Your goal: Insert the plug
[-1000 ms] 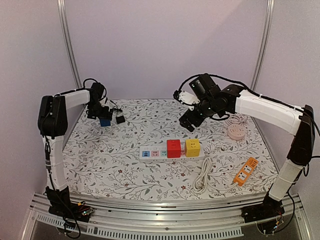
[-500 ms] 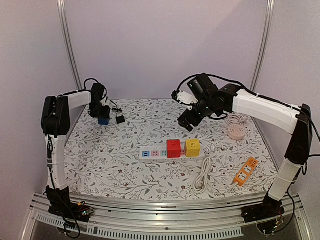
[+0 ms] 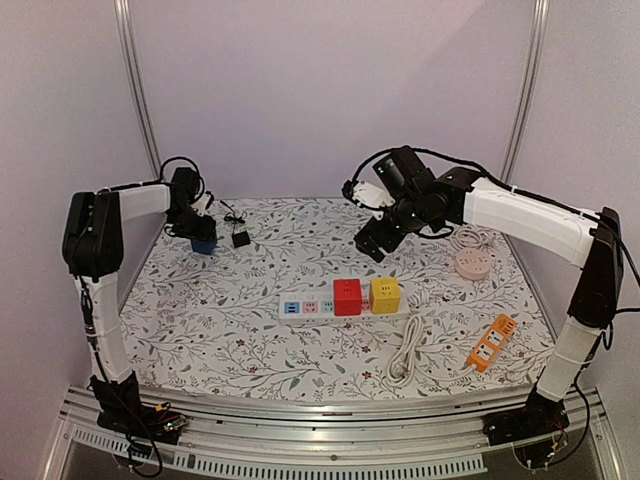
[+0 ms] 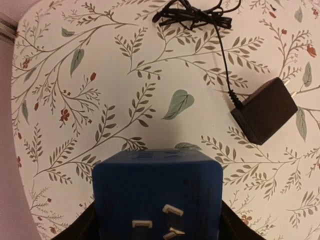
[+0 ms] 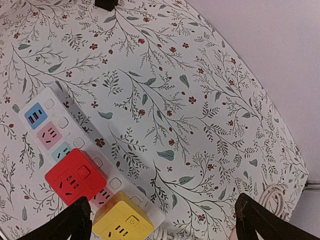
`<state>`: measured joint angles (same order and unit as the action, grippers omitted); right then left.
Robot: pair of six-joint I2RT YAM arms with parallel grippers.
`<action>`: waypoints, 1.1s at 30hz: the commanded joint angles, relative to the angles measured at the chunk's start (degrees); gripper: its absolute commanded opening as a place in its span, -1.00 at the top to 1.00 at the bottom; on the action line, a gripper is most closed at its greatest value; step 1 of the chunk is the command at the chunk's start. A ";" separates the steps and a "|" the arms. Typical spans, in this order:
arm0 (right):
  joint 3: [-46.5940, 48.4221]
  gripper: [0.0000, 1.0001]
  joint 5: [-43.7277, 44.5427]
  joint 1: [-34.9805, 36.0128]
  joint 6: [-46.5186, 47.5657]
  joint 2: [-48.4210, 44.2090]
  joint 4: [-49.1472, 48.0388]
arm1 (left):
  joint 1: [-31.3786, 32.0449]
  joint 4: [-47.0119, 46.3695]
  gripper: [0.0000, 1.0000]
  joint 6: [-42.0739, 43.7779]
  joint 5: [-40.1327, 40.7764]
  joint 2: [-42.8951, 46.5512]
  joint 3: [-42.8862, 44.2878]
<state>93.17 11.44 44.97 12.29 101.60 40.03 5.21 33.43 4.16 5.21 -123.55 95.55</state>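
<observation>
The blue plug (image 3: 204, 241) is held at the far left of the table (image 3: 250, 335), squeezed between the two fingers of the left gripper (image 3: 201, 233). In the left wrist view, three metal pins are seen on the face of the blue plug that is turned toward the camera, and a dark finger (image 4: 80, 231) is pressed against each side of it. Just to the right of it, a black plug (image 3: 241, 238) is lying flat on the table, and its thin black cord (image 4: 192, 15) is bunched up farther back. The right gripper (image 3: 372, 243) is held up over the far middle of the table, with its fingers (image 5: 70, 225) spread wide apart and nothing held between them. A white strip (image 3: 312, 307) is laid across the middle of the table. A red cube (image 3: 347, 296) and a yellow cube (image 3: 385, 294) are plugged into its right half, side by side, and small blue, pink and pale green sockets are seen on its left half. A white cord (image 3: 403, 352) is coiled near the right end of the strip. An orange strip (image 3: 493, 342) is set at the near right, and a round pink socket (image 3: 471, 263) is set at the far right.
</observation>
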 commanded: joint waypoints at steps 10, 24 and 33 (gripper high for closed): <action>-1.47 -0.97 -5.29 0.12 -2.42 -9.63 -0.58 | 2.38 6.99 1.00 13.44 -19.04 33.38 -4.97; -4.50 -0.97 -18.30 6.84 -0.22 -21.47 -9.62 | 33.27 13.16 1.00 38.31 -17.79 64.88 -4.15; -0.99 -0.97 -44.33 9.72 -11.67 -21.01 -19.67 | 54.24 0.36 1.00 62.47 -10.86 70.05 -14.87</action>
<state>90.63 -20.71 53.56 7.86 80.86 29.34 51.27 43.31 50.19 -10.61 -53.87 87.48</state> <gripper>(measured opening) 0.988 0.620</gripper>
